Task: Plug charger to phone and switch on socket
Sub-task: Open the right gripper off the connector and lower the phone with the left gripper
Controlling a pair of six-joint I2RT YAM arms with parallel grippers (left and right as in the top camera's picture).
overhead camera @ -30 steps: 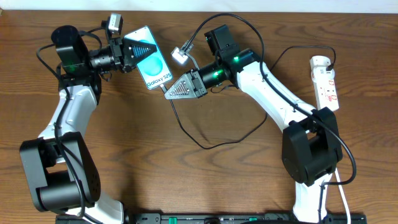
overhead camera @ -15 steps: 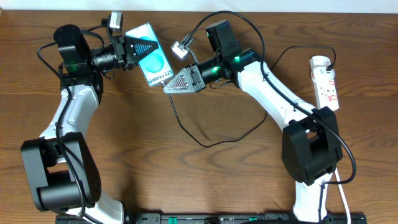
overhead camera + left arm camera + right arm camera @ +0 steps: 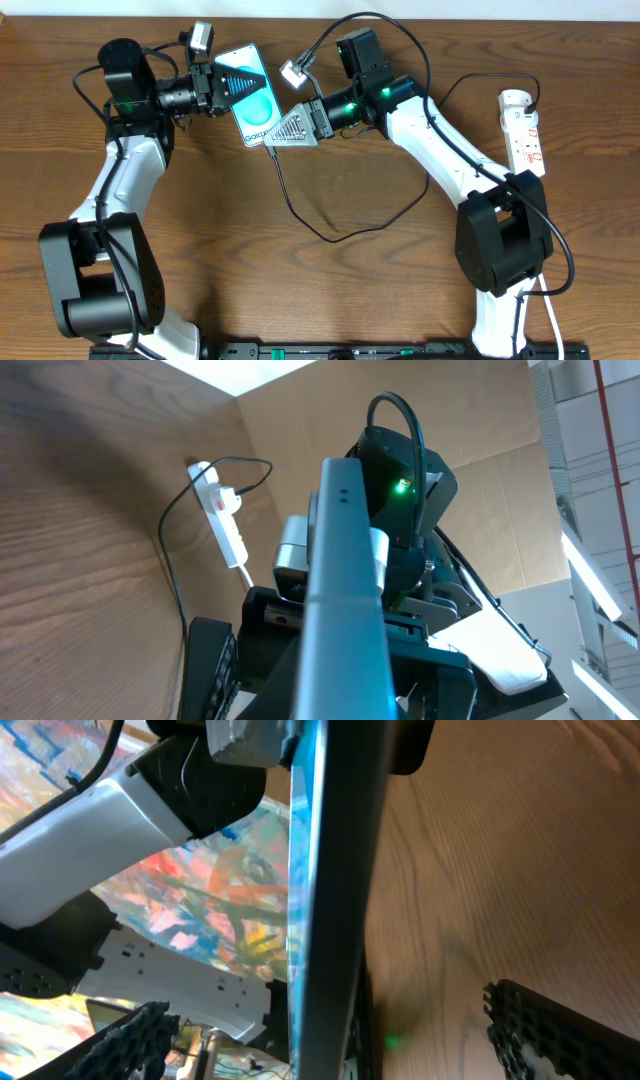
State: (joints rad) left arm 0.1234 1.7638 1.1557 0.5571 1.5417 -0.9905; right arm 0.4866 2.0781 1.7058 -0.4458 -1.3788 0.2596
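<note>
Holding the phone (image 3: 255, 110) off the wooden table (image 3: 250, 280), the left gripper (image 3: 256, 80) is clamped on its upper part, screen up toward the overhead camera. Phone long axis runs far-to-near, slightly slanted, with the lower short edge (port end) pointing near-right. Right gripper (image 3: 270, 143) sits just beside that lower edge, aimed left at it, so the right arm is the nearer one for the plug-in.

Right wrist view: the fingers (image 3: 560, 1030) are spread wide with the phone edge-on between them further out, so that gripper is released and grasps nothing visible.

Charger (image 3: 335, 239) is a thin black cable that starts at the phone's lower edge by the right fingertips, loops down across the table, then curves back up to the right. Plug tip is hidden under the fingertip; can't tell whether it is seated in the port.

Socket (image 3: 525, 130) lies flat at the far right, well apart from both grippers and beyond the right arm's elbow. Its long axis runs far-to-near, rounded end at the far side. It is also visible in the left wrist view (image 3: 225, 520). Judgement: the right arm is the nearer one for the switch, which is not yet reached.
</note>
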